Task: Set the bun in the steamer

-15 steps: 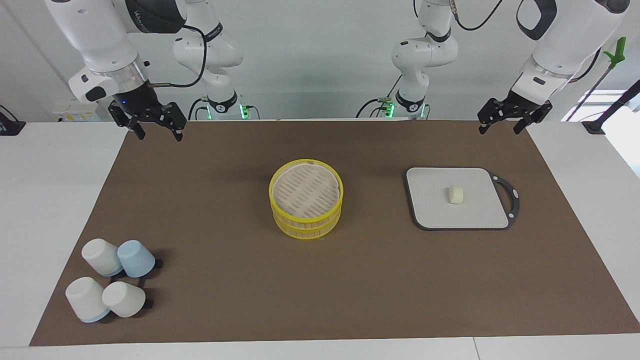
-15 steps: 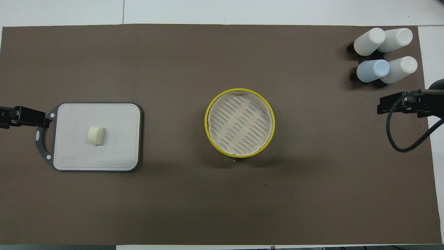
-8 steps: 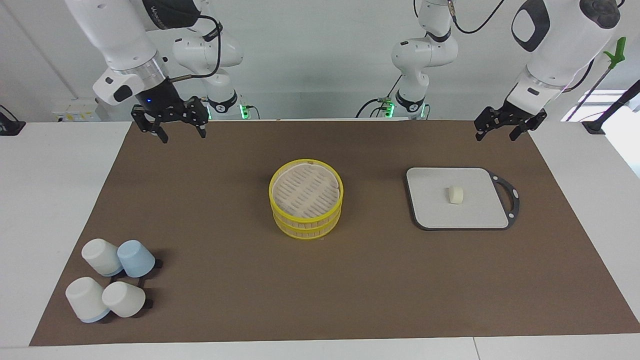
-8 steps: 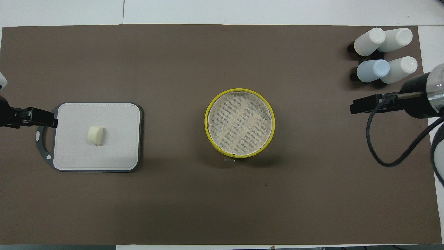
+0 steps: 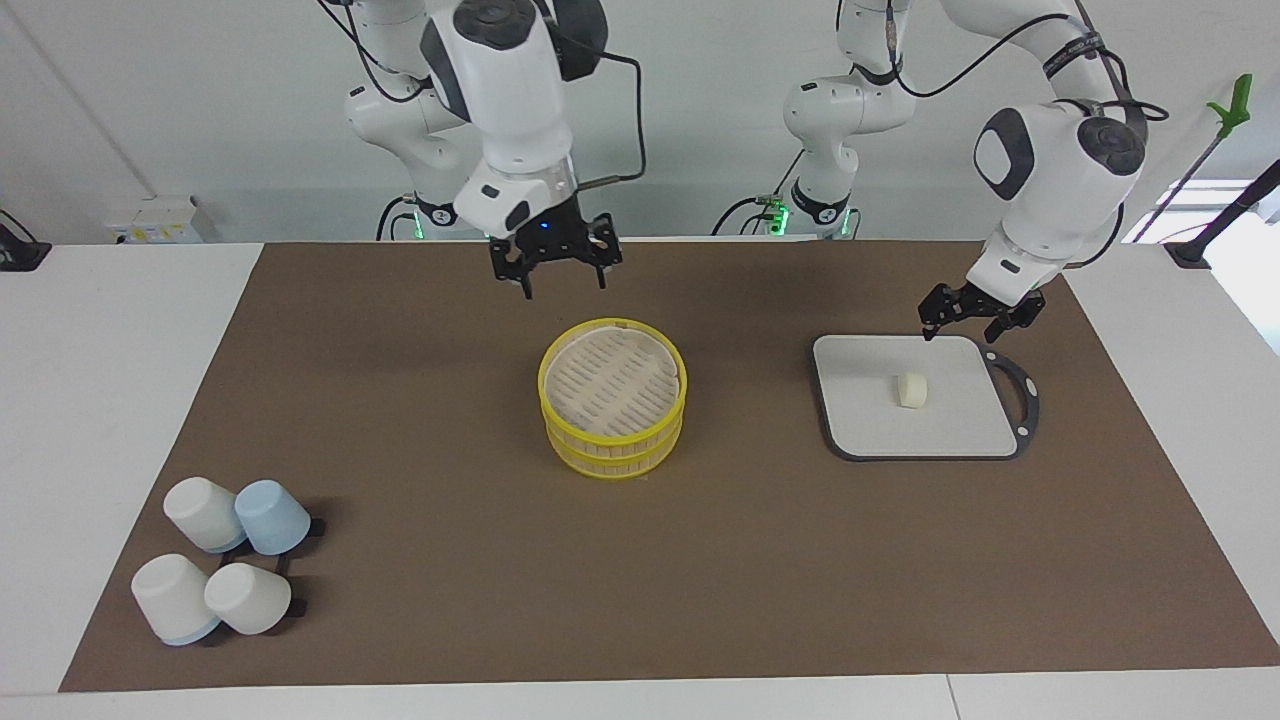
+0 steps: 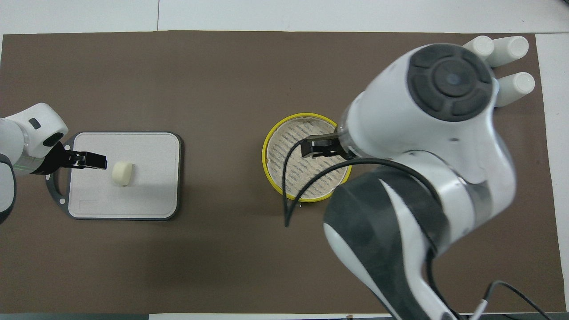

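Brown mat [image 5: 450, 420] holds steamer [image 5: 612, 396]; facing view shows left gripper [image 5: 978, 315], right gripper [image 5: 556, 265] fingers spread, airborne.

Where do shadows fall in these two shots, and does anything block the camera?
Facing view: soft shadow beside the cups; the steamer and bun show clearly. Overhead view: the right arm covers part of the steamer and the blue cup.

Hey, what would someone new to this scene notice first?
Probably the yellow steamer mid-table, lid on, with the right tool raised in the air by it. Next, the small bun on the grey board, with the left tool over the board's handle end.
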{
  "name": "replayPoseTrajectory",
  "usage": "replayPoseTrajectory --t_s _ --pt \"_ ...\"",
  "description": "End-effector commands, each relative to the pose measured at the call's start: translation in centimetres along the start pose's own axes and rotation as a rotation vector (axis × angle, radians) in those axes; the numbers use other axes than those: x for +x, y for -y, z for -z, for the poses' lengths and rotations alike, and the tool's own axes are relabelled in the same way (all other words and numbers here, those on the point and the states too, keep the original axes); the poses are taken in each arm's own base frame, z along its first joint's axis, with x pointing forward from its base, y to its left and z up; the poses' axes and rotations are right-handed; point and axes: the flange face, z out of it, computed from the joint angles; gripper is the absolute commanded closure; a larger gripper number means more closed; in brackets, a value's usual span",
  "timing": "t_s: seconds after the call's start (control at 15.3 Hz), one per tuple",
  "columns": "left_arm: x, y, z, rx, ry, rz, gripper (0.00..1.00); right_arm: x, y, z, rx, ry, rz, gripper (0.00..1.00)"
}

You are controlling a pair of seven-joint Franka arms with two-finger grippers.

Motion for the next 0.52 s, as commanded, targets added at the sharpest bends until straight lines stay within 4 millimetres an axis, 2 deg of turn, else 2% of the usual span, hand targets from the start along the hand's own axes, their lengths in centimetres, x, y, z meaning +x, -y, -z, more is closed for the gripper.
replayPoseTrajectory --t_s 0.0,0.13,0.26,0.33,0.46 --pt "-0.7 0.4 -3.6 -0.005 -0.025 -0.025 0.00 1.9 6.2 -3.9 -0.067 -0.048 0.005 0.00" --pt "-0.9 0.4 -6.1 -0.007 -0.020 -0.057 0.00 2.2 9.0 -7.3 -0.062 -0.056 -0.021 0.00" --pt "-1.5 -0.1 -8.3 -0.006 -0.023 -0.071 0.00 1.6 13.2 -11.4 -0.062 -0.074 -0.010 0.00" --pt "-1.9 -0.3 -9.4 -0.004 -0.030 -0.075 0.00 1.4 14.1 -12.2 -0.045 -0.088 -0.003 0.00" --pt "-1.9 -0.5 -10.2 0.000 -0.048 -0.091 0.00 1.5 14.3 -12.9 -0.046 -0.091 0.000 0.00"
